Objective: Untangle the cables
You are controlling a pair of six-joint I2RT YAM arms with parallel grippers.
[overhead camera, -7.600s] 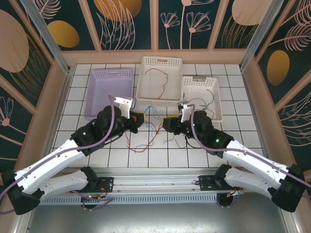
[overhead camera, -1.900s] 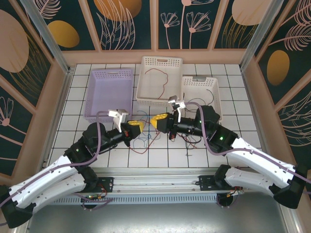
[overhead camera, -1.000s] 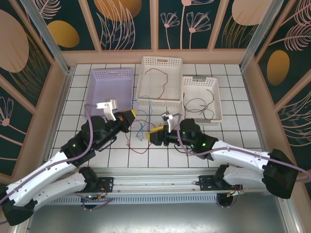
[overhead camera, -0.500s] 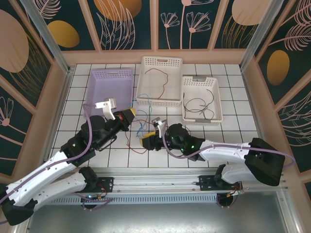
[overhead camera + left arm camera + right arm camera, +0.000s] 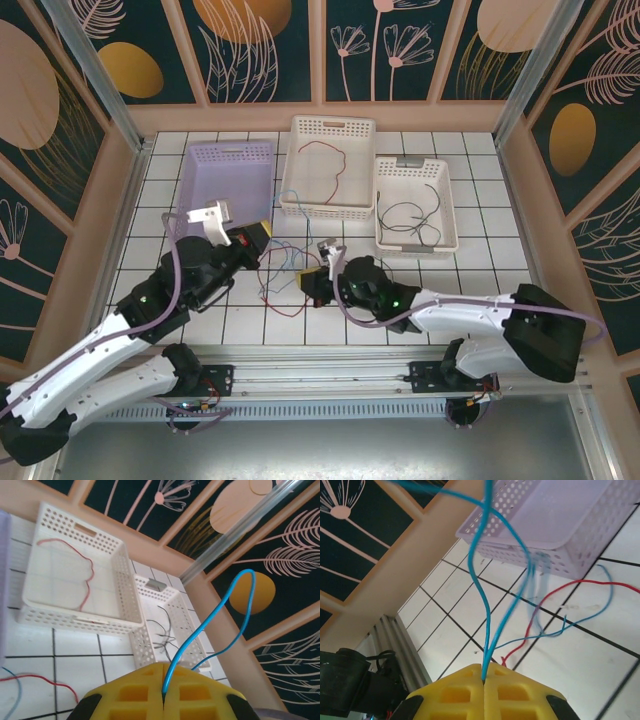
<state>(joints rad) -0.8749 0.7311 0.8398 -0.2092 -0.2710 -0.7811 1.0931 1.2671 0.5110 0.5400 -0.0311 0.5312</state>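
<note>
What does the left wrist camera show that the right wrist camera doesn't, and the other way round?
Left wrist: a white basket holding a red cable, and beside it a second white basket holding dark cables. Right wrist: the lilac basket with its perforated wall, and a black arm part by the table edge. Both: yellow fingers shut on a blue cable, the left fingers in one, the right fingers in the other, plus a loose red cable on white tiles.

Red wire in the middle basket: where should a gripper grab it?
Probably pinch the red wire at its middle bend, coming straight down from above. It lies flat and alone on the floor of the white basket, whose walls block sideways approaches.
</note>
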